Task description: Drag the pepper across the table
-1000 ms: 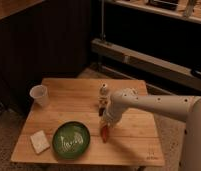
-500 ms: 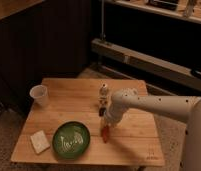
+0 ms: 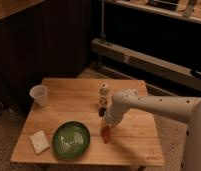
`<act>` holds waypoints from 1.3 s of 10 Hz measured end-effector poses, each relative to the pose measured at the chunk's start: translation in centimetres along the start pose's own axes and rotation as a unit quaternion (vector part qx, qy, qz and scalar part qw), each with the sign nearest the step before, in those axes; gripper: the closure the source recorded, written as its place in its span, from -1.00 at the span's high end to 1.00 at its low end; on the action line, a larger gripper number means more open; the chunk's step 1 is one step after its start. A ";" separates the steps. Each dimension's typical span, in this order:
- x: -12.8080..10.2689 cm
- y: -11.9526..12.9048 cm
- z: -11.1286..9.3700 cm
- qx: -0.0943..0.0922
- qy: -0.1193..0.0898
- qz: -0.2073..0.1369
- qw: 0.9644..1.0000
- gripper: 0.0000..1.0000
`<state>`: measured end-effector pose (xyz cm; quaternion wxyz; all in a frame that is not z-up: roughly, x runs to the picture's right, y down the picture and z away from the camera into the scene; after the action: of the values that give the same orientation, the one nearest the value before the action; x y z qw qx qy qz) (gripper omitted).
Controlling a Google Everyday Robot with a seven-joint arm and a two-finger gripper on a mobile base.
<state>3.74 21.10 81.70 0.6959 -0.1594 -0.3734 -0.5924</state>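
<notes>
A small red-orange pepper lies on the light wooden table, just right of the green plate. My white arm reaches in from the right and bends down to it. The gripper sits directly above the pepper's upper end, touching or nearly touching it. The pepper's top end is hidden by the gripper.
A small white figurine stands just behind the gripper. A white cup is at the table's left edge, and a pale square sponge lies at the front left. Dark shelving runs behind the table.
</notes>
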 end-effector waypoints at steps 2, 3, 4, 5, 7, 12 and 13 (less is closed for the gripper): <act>-0.2 0.0 0.1 0.000 -0.001 -0.002 1.000 -0.99; -0.2 0.1 0.1 0.000 -0.002 -0.002 1.000 -0.99; -0.3 0.1 0.1 0.000 -0.002 -0.003 1.000 -0.99; -0.3 0.3 0.1 0.000 -0.002 -0.004 1.000 -0.99; -0.4 0.5 0.0 0.000 -0.002 -0.005 1.000 -0.99; -0.9 0.9 0.0 -0.001 -0.003 -0.007 1.000 -0.99; -1.0 1.0 0.0 -0.001 -0.003 -0.007 1.000 -0.99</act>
<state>4.72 22.03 81.23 0.6903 -0.1590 -0.3762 -0.5972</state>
